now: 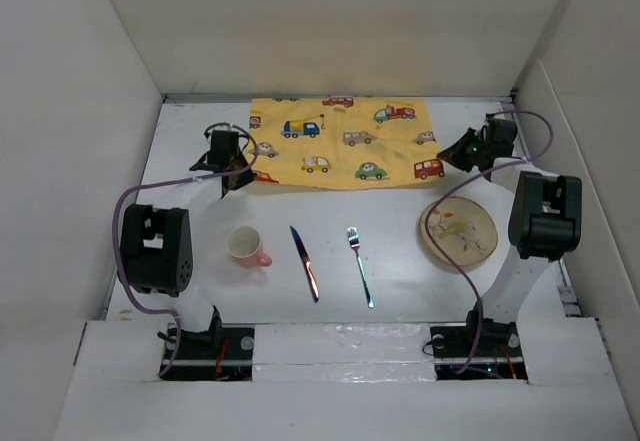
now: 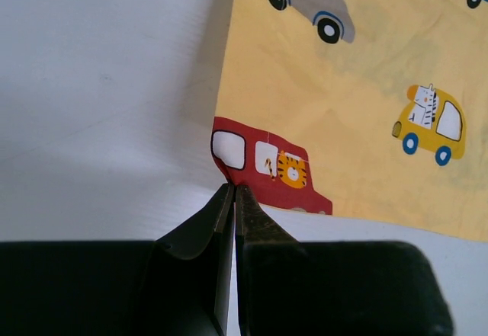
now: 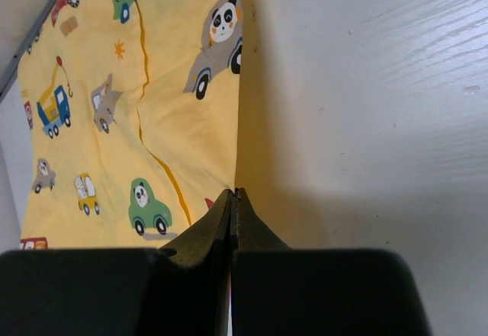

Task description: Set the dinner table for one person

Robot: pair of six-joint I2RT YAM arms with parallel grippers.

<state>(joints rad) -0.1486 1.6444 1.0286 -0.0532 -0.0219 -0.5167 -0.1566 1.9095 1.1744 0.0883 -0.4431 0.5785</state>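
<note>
The yellow cloth mat point(image 1: 340, 141) printed with cartoon vehicles lies at the back of the white dinner table point(image 1: 190, 151). My left gripper point(image 1: 243, 174) is shut on the mat's near-left corner, by a red car print; in the left wrist view its jaws point(image 2: 234, 189) pinch the cloth point(image 2: 343, 84). My right gripper point(image 1: 445, 156) is shut on the mat's near-right corner; in the right wrist view its jaws point(image 3: 233, 193) pinch the cloth point(image 3: 152, 123), whose right edge casts a shadow on the table.
In front of the mat lie a pink cup point(image 1: 246, 246), a knife point(image 1: 305, 263), a fork point(image 1: 360, 266) and a round wooden plate point(image 1: 458, 233). Pale panels wall the table on the left, back and right.
</note>
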